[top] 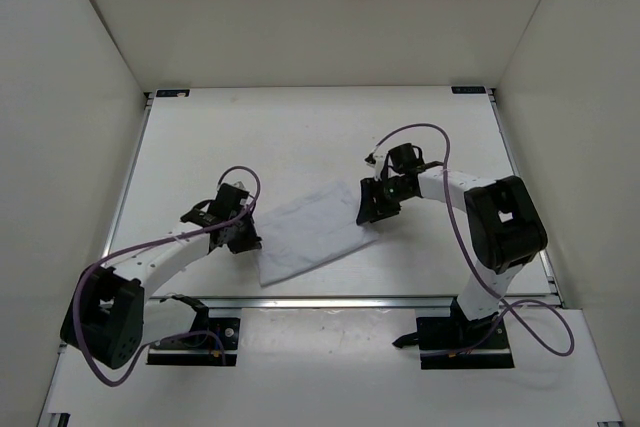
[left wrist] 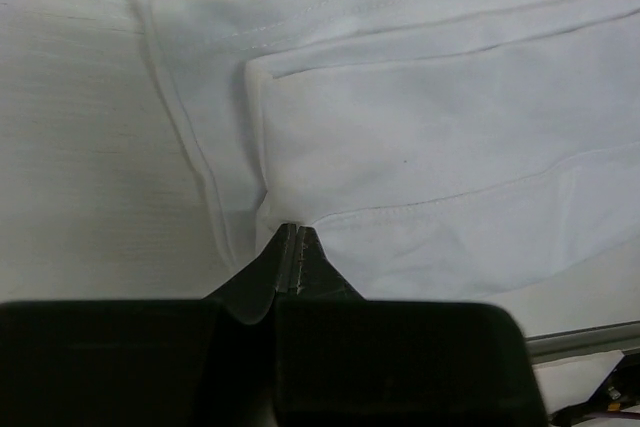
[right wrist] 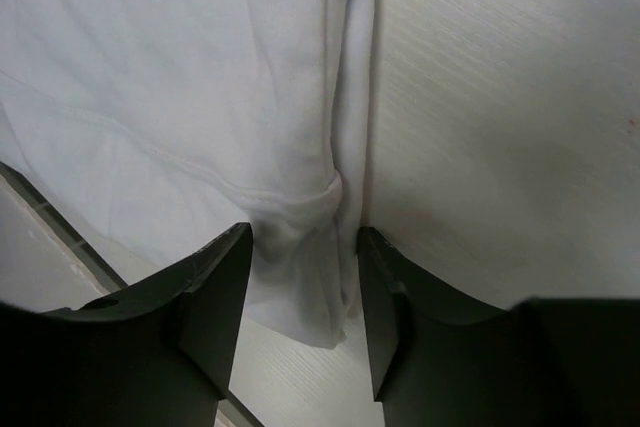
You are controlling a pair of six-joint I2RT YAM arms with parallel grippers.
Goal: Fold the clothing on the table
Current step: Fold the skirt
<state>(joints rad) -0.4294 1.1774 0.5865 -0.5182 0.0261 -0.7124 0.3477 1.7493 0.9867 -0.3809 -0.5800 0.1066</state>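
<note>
Clothing (top: 312, 232) in closed left hand (left wrist: 291, 242)

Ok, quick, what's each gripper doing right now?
Left gripper: shut, apparently pinching the clothing at its edge.
Right gripper: open, jaws either side of the clothing's folded edge, not clamped.

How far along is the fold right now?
Done: the clothing already lies in overlapped layers, so at least one fold looks made. In hand: the left gripper is shut at its edge; the right gripper stands open astride a corner. Left: probably another fold.
</note>
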